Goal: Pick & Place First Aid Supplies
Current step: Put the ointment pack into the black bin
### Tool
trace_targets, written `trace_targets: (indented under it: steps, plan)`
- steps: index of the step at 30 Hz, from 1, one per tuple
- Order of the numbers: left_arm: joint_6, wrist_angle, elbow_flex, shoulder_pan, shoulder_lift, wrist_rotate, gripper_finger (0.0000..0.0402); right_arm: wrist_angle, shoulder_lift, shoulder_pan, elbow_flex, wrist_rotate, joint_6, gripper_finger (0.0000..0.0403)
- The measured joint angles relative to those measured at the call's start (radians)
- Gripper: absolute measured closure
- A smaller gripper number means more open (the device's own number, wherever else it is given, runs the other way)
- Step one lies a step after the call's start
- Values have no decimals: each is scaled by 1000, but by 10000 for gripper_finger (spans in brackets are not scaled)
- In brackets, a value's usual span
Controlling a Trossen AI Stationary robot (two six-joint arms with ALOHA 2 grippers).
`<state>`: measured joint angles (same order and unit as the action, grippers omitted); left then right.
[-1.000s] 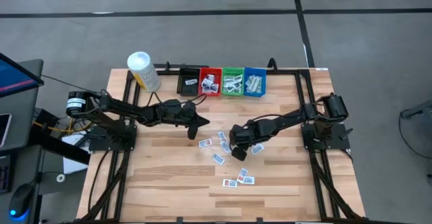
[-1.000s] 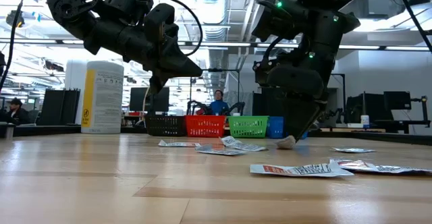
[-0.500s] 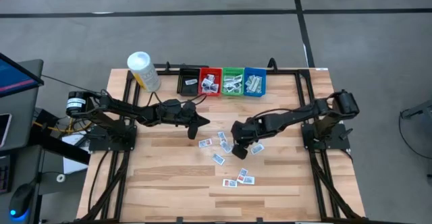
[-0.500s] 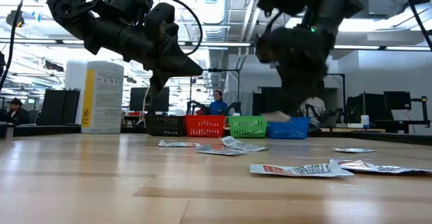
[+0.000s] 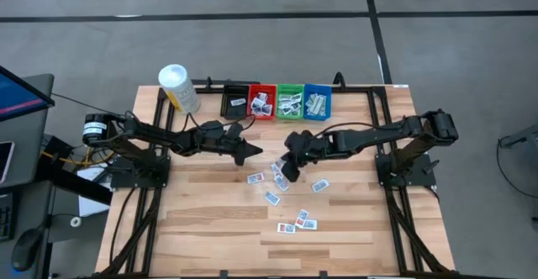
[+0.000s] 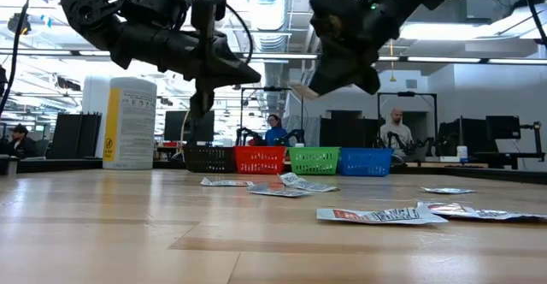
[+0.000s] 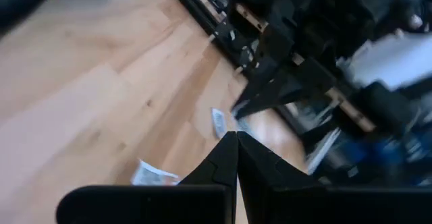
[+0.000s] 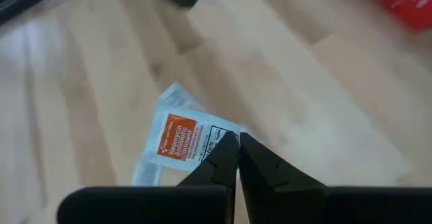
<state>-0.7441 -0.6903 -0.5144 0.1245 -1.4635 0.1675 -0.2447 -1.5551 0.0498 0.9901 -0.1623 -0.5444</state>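
The first aid supplies are small flat white packets scattered on the wooden table (image 5: 210, 220), among them one (image 5: 255, 178) near the middle and a group of three toward the near edge. More lie in the bins. My right gripper (image 5: 288, 170) hangs above the scatter, well off the table in the low view (image 6: 304, 85), shut on a white packet with an orange label (image 8: 181, 140). My left gripper (image 5: 250, 151) hovers left of the scatter with its fingers shut (image 7: 236, 142) and holds nothing. My right gripper pinches the orange-labelled packet by one edge (image 8: 217, 137) between its two fingertips. The fingers slant down from the table's right and far side. The packet is lifted clear and sticks out past the fingertips (image 6: 299, 91).
Black (image 5: 234, 102), red (image 5: 261, 101), green (image 5: 290, 101) and blue (image 5: 317, 101) bins stand in a row at the far edge, each with packets inside. A white-capped yellow bottle (image 5: 178, 87) stands at the far left. People show in the room behind (image 6: 275, 130).
My right gripper has risen from the table with the packet pinched in its tips. It has carried the packet up and toward the table's far edge and left. The packet has gone from touching the table to hanging well clear. My left gripper has turned slightly at the wrist.
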Motion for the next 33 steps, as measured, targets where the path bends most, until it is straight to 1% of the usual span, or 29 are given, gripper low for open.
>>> trace_targets:
  steps: [3, 7, 10, 16, 23, 33]
  plan:
    - [-148, -7, 0, 24, 0, 46, 390, 43, -1, -29, 0, -20, 21, 400]
    - [-217, -61, 0, 45, 0, 142, 376, 88, -4, -63, 1, -23, 38, 401]
    - [-261, -84, -1, 47, 0, 164, 360, 116, -4, -78, 1, -23, 57, 400]
    - [-349, -82, -1, 47, 0, 164, 329, 136, -4, -87, 1, -23, 84, 402]
    - [-443, -81, -1, 47, 0, 147, 310, 136, -4, -87, 1, -22, 93, 402]
    - [-451, -74, -1, 47, 0, 70, 283, 157, -4, -100, 1, -23, 120, 402]
